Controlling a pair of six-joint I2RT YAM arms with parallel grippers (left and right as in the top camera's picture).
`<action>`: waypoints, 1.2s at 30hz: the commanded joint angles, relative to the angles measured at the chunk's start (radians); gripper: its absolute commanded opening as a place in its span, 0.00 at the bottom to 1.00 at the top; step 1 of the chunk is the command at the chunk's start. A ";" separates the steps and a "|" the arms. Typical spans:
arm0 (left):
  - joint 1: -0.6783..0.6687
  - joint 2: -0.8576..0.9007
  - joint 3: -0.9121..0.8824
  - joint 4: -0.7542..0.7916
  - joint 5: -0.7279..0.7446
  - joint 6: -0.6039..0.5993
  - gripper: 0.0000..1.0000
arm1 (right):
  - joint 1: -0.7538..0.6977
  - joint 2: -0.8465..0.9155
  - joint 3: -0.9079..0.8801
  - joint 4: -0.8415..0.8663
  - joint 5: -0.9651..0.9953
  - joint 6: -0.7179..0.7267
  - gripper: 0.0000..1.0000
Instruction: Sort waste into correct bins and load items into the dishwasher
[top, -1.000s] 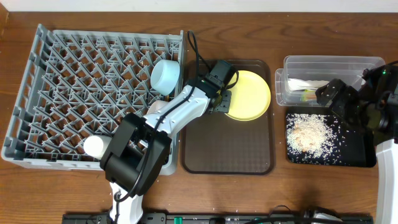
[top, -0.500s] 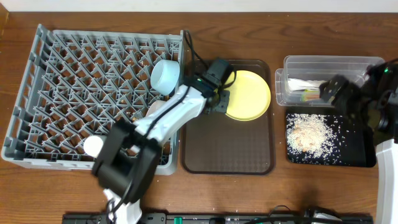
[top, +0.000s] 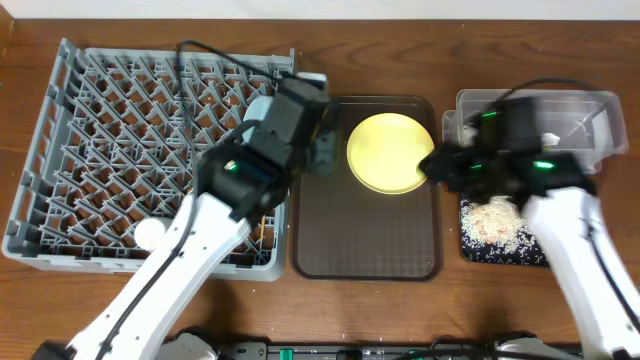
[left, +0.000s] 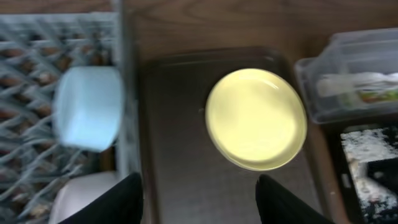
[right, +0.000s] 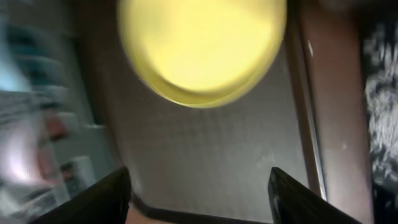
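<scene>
Brown tray (top: 365, 240), plate (top: 390, 152) released, right gripper (right: 199, 180) arrived

No legible text, numbers, brands or signs in any view. Snack wrapper (left: 373, 96) in the clear tub (left: 367, 50) shows green and orange print, but the lettering is too blurred and small to read. Right wrist view heavily motion-blurred; nothing readable there.

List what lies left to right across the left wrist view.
light blue bowl → pale yellow plate → clear tub
</scene>
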 joint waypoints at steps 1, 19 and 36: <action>0.015 -0.033 0.010 -0.047 -0.057 0.005 0.60 | 0.085 0.075 -0.015 0.024 0.243 0.266 0.71; 0.016 -0.041 0.009 -0.111 -0.057 0.002 0.63 | 0.165 0.479 -0.015 0.221 0.285 0.422 0.35; 0.019 -0.041 0.009 -0.092 0.080 0.002 0.90 | 0.103 0.159 -0.011 0.279 0.202 -0.056 0.01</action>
